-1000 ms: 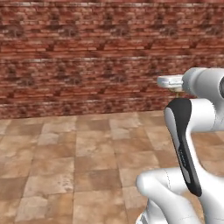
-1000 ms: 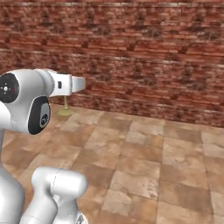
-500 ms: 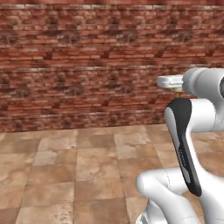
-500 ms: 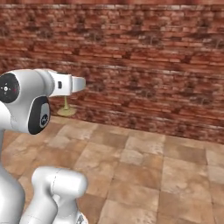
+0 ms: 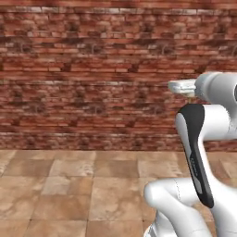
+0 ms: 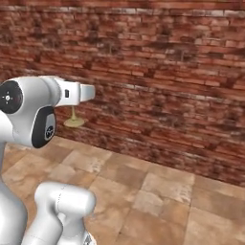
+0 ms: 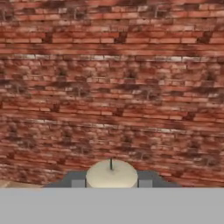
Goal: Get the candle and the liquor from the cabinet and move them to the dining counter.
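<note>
While the candle (image 7: 111,174) sits clamped between the narrow claw (image 7: 111,183) tips, wick up, its gold base (image 6: 73,122) hanging under the hand, keep the wrist level and the drive smooth so it stays upright. Only brick wall (image 5: 83,78) and tiled floor (image 5: 69,190) lie ahead; no table or bottle to aim for yet. Nothing blocks except the wall close in front.

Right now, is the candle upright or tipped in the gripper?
Upright: the candle shows its round top and wick between the fingers; its golden base hangs level below.
</note>
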